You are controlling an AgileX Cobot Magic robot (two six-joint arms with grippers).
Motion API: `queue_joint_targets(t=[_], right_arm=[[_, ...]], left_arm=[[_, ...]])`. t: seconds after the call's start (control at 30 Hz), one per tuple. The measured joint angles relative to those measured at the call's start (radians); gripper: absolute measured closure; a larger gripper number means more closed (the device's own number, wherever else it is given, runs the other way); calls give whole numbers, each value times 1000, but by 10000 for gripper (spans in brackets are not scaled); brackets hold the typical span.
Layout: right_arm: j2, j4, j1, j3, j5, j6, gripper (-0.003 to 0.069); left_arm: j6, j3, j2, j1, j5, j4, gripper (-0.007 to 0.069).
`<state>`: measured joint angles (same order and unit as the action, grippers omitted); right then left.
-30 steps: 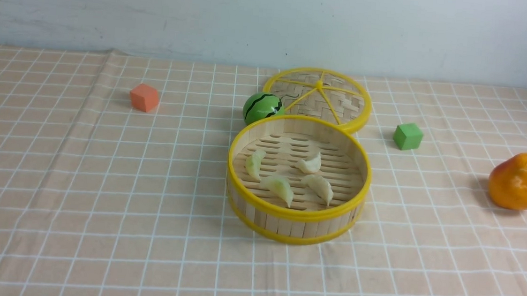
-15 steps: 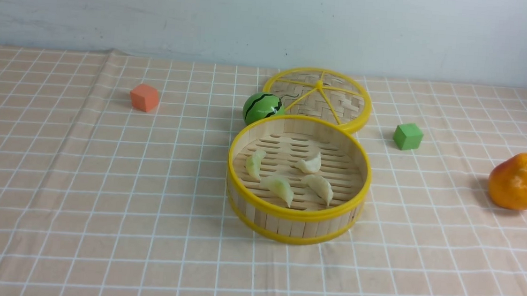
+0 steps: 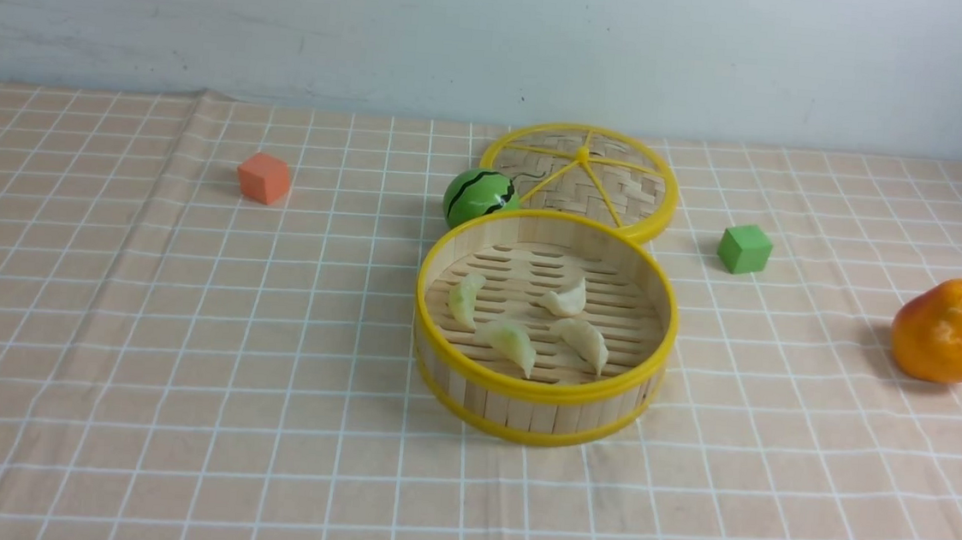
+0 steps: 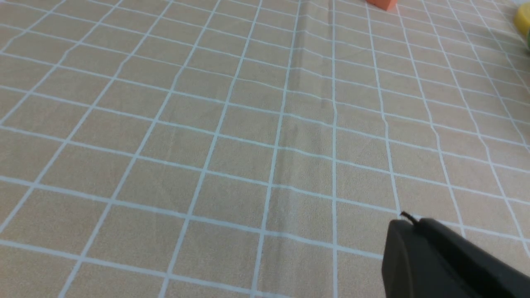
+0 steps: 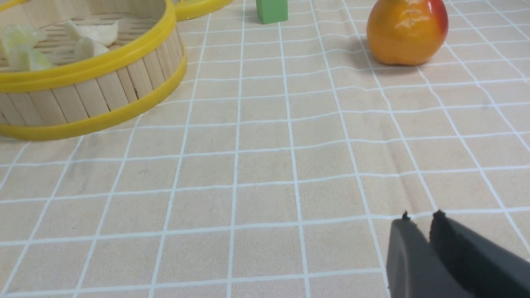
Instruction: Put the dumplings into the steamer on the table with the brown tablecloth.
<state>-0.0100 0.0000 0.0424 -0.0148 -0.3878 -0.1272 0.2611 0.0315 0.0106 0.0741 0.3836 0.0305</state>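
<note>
in the front view nothing on the table (image 3: 96, 360) had shifted from the earlier frames: the four dumplings (image 3: 520, 316) lay in the same spots on the slatted floor of the steamer (image 3: 540, 391), which stood mid-table on the brown tablecloth (image 3: 772, 499), touching the flat woven lid (image 3: 579, 175) behind it with the small watermelon ball (image 3: 478, 197) just beside. the orange cube (image 3: 263, 177), green cube (image 3: 744, 248) and pear (image 3: 944, 330) sat where they had been, well apart from the basket. neither arm showed in that view. the only change appeared to be at the right gripper (image 5: 420, 217), whose jaws stood a sliver apart over bare cloth and held nothing, having eased open slightly over the last second. the left gripper (image 4: 408, 219) was closed and empty above the cloth. with every dumpling inside and both arms pulled back, the task looked finished; no dumpling was seen left outside the basket.
</note>
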Motion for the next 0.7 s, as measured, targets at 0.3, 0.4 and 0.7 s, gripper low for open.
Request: queue_joint_targets(t=[0.3,0.4,0.7], right_arm=[[0,0,0,0,0,-1,561],[0,0,0,0,0,-1,557],[0,0,0,0,0,-1,545]], left_arm=[[0,0,0,0,0,0,634],[0,0,0,0,0,0,631],[0,0,0,0,0,0,626]])
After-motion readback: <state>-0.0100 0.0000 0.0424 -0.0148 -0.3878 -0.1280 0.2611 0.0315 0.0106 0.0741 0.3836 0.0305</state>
